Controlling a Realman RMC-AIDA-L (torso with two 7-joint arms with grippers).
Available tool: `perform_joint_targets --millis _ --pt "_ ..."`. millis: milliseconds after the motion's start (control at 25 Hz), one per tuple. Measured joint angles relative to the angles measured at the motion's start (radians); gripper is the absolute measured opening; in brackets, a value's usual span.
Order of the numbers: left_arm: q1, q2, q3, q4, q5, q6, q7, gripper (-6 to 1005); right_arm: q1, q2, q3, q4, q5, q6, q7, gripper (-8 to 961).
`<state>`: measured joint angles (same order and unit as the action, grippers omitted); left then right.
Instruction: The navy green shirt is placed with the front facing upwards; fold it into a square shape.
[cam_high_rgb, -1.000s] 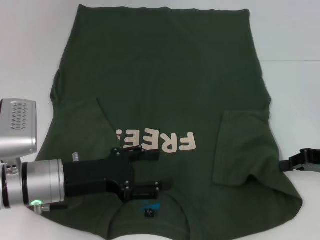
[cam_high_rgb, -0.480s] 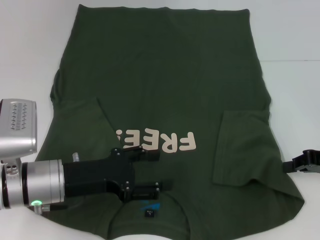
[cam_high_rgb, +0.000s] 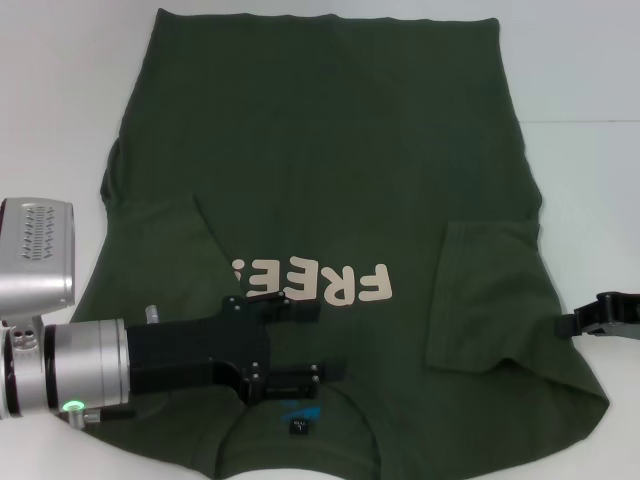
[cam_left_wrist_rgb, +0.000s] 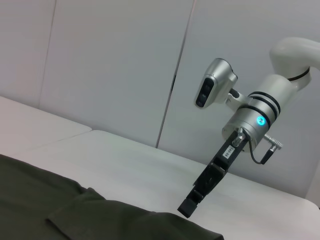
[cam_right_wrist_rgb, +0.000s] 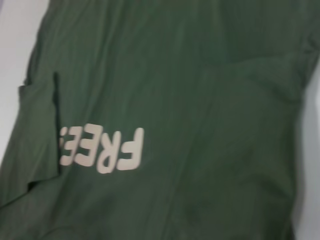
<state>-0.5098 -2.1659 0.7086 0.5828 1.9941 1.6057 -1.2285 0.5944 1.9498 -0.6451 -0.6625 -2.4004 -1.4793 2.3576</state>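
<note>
The left gripper (cam_high_rgb: 300, 342) hangs over the near left of the navy green shirt (cam_high_rgb: 330, 180), just beside the cream lettering (cam_high_rgb: 312, 283), its fingers spread apart and holding nothing. The shirt lies flat on the white table (cam_high_rgb: 60, 90), collar nearest, both sleeves folded inward. At the right edge the right gripper (cam_high_rgb: 600, 318) sits by the shirt's side; whether it is released or clenched I cannot tell. Only the left wrist view shows that arm whole, its fingertip (cam_left_wrist_rgb: 187, 206) just above the cloth. Since half a second ago, it has edged slightly farther.
</note>
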Motion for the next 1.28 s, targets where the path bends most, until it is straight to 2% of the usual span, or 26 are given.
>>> perform_joint_targets --millis 280,760,1160,1280 --pt "0.0 0.0 0.0 -0.001 0.0 -0.003 0.0 800 0.001 0.0 -0.003 0.0 0.024 -0.011 -0.021 87" --pt "-0.001 0.0 -0.001 -0.001 -0.001 -0.007 0.0 800 -0.029 -0.03 0.011 0.002 0.018 -0.012 -0.014 130" --pt "0.001 0.0 -0.002 -0.003 -0.004 -0.014 0.0 801 -0.039 -0.031 0.002 0.013 0.011 0.005 -0.011 590" --pt "0.0 0.0 -0.002 -0.003 -0.007 -0.014 0.0 801 -0.04 -0.026 0.002 0.014 0.008 0.009 -0.011 610"
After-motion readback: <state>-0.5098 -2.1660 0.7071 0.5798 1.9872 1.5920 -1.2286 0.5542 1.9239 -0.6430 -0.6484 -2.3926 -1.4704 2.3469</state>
